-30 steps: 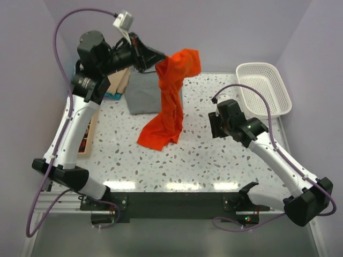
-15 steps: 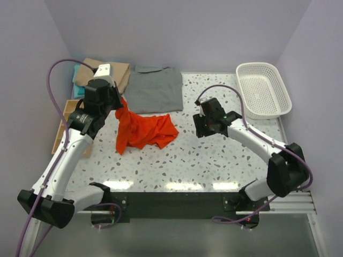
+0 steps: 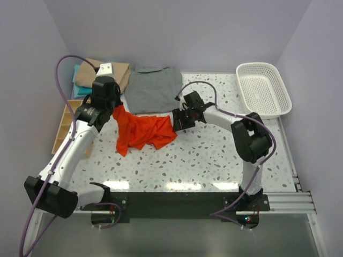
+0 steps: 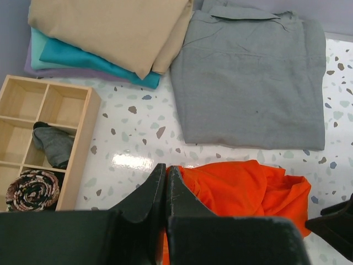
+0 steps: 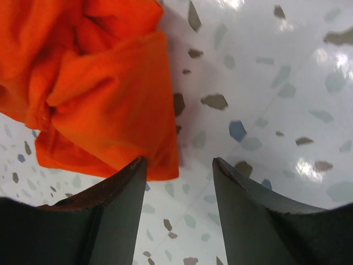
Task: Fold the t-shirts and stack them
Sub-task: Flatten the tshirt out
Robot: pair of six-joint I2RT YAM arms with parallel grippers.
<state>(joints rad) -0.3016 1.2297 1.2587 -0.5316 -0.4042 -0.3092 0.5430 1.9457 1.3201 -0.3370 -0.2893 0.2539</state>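
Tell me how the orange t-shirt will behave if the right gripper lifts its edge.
Probably floppy: the orange t-shirt lies crumpled in soft folds, so it would sag and hang. Likely light: the left gripper pinches just one corner. It may slide easily on the glossy table.

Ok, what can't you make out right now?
- Left claw grip: shut in left wrist view, but its own fingers hide the pinched bit of orange shirt.
- Right claw: open; right wrist view can't settle whether the shirt's corner touches its finger.
- Tray: cut by left wrist view's edge, part-covered by the left arm from above.
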